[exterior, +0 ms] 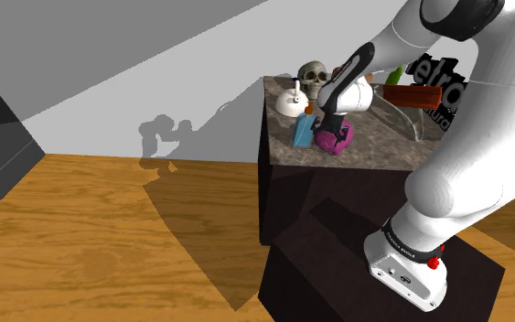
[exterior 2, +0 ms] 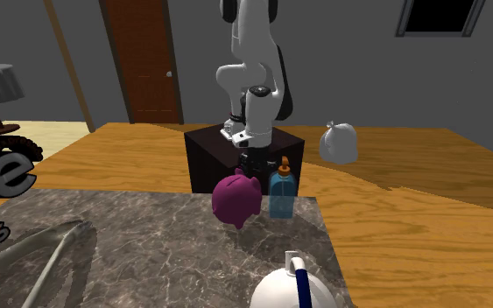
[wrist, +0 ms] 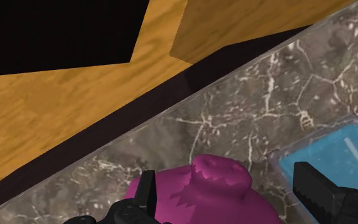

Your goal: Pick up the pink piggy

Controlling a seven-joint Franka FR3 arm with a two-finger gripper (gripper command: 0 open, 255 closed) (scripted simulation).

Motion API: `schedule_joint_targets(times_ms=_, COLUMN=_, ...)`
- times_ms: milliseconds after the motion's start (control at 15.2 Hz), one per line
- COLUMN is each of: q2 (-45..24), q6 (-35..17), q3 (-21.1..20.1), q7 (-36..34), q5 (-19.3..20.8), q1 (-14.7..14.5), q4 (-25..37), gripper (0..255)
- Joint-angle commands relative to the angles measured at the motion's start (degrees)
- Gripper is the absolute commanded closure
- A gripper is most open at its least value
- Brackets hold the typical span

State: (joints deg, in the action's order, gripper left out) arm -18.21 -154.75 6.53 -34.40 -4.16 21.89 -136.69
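The pink piggy (exterior: 328, 140) (exterior 2: 235, 200) stands on the marble table top (exterior: 383, 151), close to the edge facing the stand. My black gripper (exterior: 337, 134) has come down over it. In the second exterior view the gripper (exterior 2: 251, 164) shows just behind the piggy. In the wrist view the piggy (wrist: 215, 191) lies between the fingers of my gripper (wrist: 224, 178), which stand wide apart. One fingertip (wrist: 147, 188) overlaps the piggy's side. A narrow gap shows between the other fingertip (wrist: 311, 184) and the piggy.
A blue bottle with an orange cap (exterior: 304, 130) (exterior 2: 281, 189) (wrist: 336, 153) stands right beside the piggy. Further back on the table are a white round pot (exterior: 290, 102) (exterior 2: 292, 289), a skull (exterior: 314, 78) and a red-brown box (exterior: 415, 94). A white bag (exterior 2: 339, 143) sits on the wooden floor.
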Motion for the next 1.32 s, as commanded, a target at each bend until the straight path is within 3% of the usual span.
schedule_joint_targets(times_ms=0, q2=-1.63, q6=-1.52, q3=-0.28, q7=0.26, q5=-0.49, q1=0.23, q4=0.15, gripper=0)
schedule_joint_targets(times_ms=330, q2=-4.52, q6=-3.88, q3=-0.85, q7=0.76, q5=-1.18, q1=0.66, q4=0.68, gripper=0)
schedule_joint_targets(times_ms=396, q2=-4.48, q6=-3.79, q3=-0.85, q7=0.7, q5=-1.15, q1=0.6, q4=0.72, gripper=255)
schedule_joint_targets(times_ms=990, q2=-4.52, q6=-3.87, q3=-0.85, q7=0.76, q5=-1.18, q1=0.65, q4=0.68, gripper=255)
schedule_joint_targets(times_ms=1254, q2=-1.3, q6=-1.24, q3=-0.2, q7=0.21, q5=-0.42, q1=0.16, q4=0.1, gripper=255)
